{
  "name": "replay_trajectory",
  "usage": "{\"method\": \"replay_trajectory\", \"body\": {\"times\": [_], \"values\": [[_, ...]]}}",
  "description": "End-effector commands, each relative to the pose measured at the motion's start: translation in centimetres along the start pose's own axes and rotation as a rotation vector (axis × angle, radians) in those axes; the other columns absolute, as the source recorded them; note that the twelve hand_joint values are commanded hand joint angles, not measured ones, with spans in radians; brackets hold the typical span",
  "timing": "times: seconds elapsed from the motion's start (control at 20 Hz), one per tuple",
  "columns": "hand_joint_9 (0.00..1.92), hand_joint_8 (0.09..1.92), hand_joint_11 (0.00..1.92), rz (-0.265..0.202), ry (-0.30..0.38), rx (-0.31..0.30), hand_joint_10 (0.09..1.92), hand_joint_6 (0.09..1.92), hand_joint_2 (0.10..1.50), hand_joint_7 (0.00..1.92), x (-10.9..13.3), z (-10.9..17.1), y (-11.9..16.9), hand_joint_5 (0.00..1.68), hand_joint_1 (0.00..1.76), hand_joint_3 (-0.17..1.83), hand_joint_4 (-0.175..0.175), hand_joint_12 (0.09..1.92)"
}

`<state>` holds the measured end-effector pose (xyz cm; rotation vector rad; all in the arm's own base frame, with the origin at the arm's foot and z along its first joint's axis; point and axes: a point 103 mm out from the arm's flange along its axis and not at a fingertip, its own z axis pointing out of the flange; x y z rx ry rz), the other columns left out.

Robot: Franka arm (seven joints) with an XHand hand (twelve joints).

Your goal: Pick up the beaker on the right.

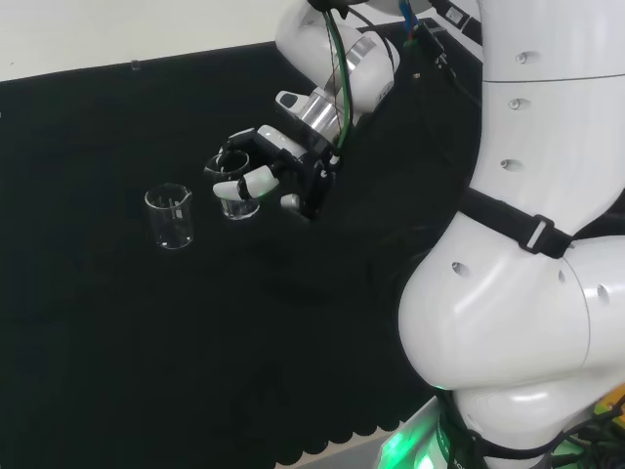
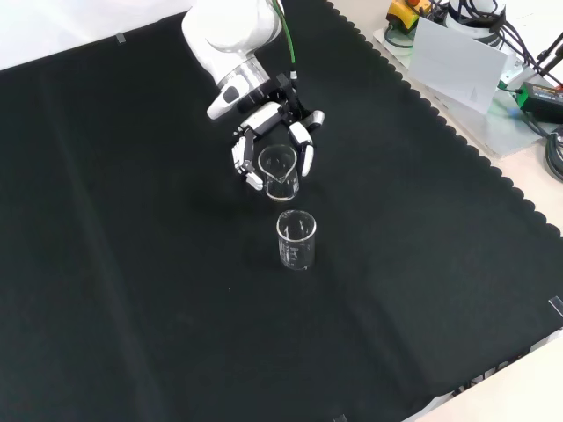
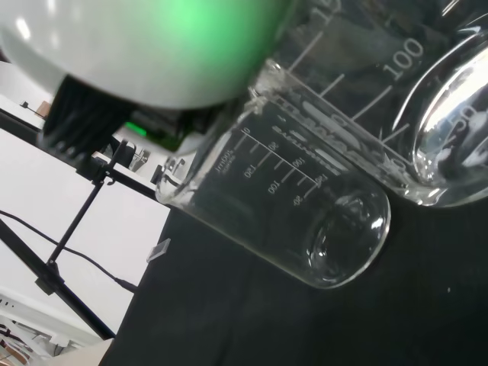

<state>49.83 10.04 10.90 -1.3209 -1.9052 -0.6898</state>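
One clear glass beaker stands on the black cloth, and another is held above it. In the head view the right beaker (image 1: 235, 193) sits inside the hand (image 1: 293, 168), whose fingers curl round it from both sides. The front view shows this beaker (image 2: 278, 172) between the white fingertips (image 2: 304, 151), just below the hand (image 2: 266, 112), with its base clear of the cloth. The other beaker (image 1: 169, 217) (image 2: 296, 240) stands free a short way off. In the wrist view the held beaker (image 3: 431, 114) is very close, and the free beaker (image 3: 290, 206) lies beyond it under a blurred white part of the hand (image 3: 130, 46).
The arm's big white links (image 1: 527, 244) stand at the head view's right. Beyond the cloth's scalloped edge, at the front view's upper right, are a white card (image 2: 462, 60) and cables (image 2: 537, 83). Bare black cloth (image 2: 132, 264) surrounds the beakers.
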Motion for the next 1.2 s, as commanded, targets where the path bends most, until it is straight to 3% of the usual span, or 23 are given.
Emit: {"method": "replay_trajectory", "body": {"times": [0.05, 0.65, 0.8, 1.2], "values": [[1.21, 0.83, 1.09, -0.006, -0.021, 0.000, 0.78, 1.04, 0.55, 1.33, 0.4, -0.8, -0.1, 1.10, 1.43, 0.87, -0.175, 0.88], [1.21, 0.83, 1.09, -0.014, -0.058, -0.006, 0.78, 1.04, 0.56, 1.33, 0.2, -1.8, -0.1, 1.10, 1.43, 0.87, -0.175, 0.88], [1.21, 0.83, 1.09, -0.017, -0.050, -0.013, 0.79, 1.04, 0.56, 1.33, -0.4, -3.5, -1.1, 1.10, 1.43, 0.87, -0.175, 0.88], [1.21, 0.83, 1.09, -0.016, -0.057, -0.004, 0.79, 1.03, 0.55, 1.33, 0.1, -1.9, -0.3, 1.10, 1.43, 0.87, -0.175, 0.87]]}}
